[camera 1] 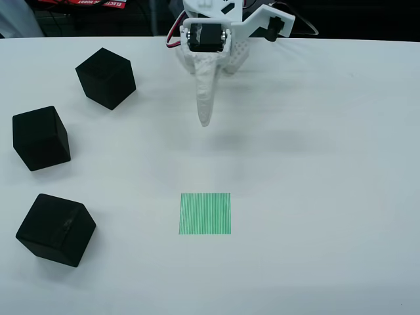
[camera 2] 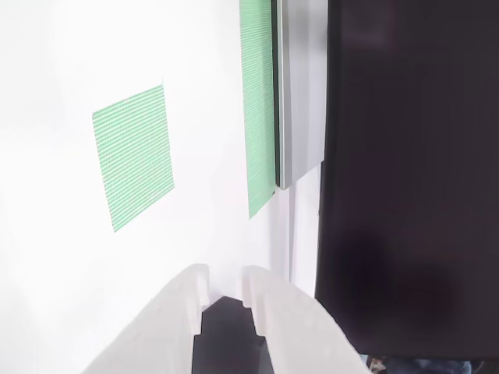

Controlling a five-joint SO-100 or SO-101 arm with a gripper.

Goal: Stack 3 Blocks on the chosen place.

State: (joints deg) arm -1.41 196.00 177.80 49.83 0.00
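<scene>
In the view from above, three black blocks sit on the white table's left side: one at the back, one in the middle and one at the front. The chosen place, a green striped square, lies bare near the table's centre front. My white gripper hangs shut and empty behind the square, pointing down, well right of the blocks. The view that rides on the gripper shows its fingertips close together with nothing between them, and the green square ahead on the left.
The arm's base stands at the table's back edge. In the view that rides on the gripper, a grey bar with a green strip beside it and a large dark surface lie to the right.
</scene>
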